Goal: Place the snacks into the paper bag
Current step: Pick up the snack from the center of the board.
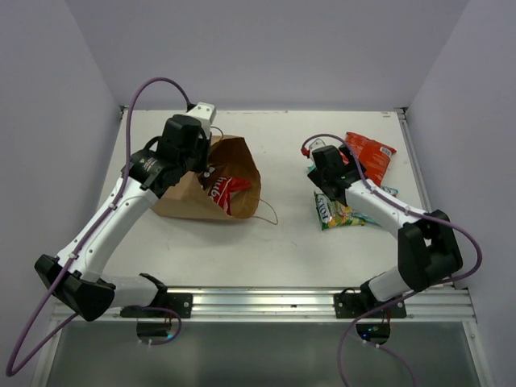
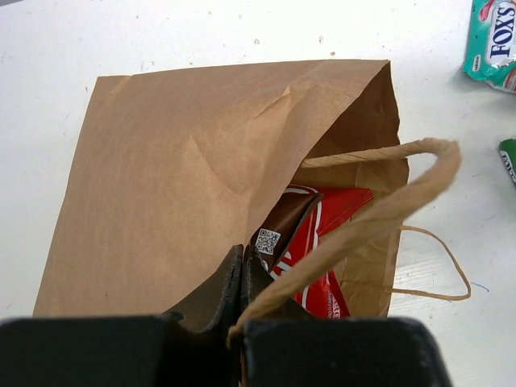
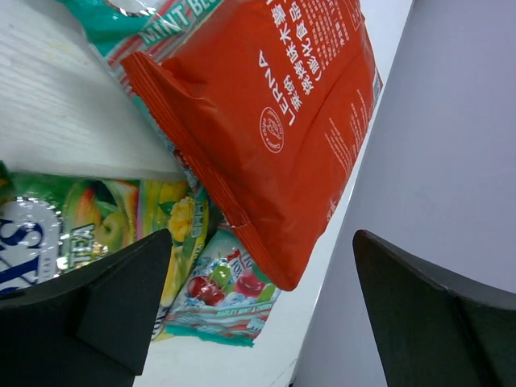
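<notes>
My left gripper pinches the rim of the paper bag.
I see the bag lying on the white table, mouth open, a red-white packet inside; a teal packet lies well apart.

I see counter: white, under me | metal rail: along counter's near edge | pale walls: standing at counter's far and side edges

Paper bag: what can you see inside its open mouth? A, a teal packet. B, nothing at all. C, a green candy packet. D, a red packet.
D: the left wrist view shows a red packet lying just inside the open mouth of the paper bag.
</notes>
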`<state>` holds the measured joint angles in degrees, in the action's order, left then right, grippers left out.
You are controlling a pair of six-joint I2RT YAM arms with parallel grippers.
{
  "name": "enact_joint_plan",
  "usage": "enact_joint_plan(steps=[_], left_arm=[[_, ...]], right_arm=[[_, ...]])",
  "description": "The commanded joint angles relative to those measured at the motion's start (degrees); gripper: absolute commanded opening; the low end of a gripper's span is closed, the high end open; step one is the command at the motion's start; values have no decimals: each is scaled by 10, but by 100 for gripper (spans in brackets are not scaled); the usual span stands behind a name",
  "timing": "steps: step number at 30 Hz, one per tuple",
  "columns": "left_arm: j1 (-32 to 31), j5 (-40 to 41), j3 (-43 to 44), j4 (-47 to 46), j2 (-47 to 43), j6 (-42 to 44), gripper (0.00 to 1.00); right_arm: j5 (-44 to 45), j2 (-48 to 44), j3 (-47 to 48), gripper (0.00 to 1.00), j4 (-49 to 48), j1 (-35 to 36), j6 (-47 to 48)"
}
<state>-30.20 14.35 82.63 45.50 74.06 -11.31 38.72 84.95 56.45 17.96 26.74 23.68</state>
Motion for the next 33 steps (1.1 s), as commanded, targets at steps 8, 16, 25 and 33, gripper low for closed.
enact_joint_plan(steps=[8, 16, 25, 33], left_arm=[[0, 4, -11, 0, -9, 16, 0], [0, -8, -19, -1, -17, 18, 0], [0, -5, -28, -1, -28, 22, 0], [0, -7, -24, 2, -28, 18, 0]], right_arm=[[-7, 79, 32, 98, -40, -34, 123], [62, 149, 43, 98, -70, -52, 152], [104, 188, 36, 90, -151, -59, 195], [121, 212, 54, 56, -171, -61, 193]])
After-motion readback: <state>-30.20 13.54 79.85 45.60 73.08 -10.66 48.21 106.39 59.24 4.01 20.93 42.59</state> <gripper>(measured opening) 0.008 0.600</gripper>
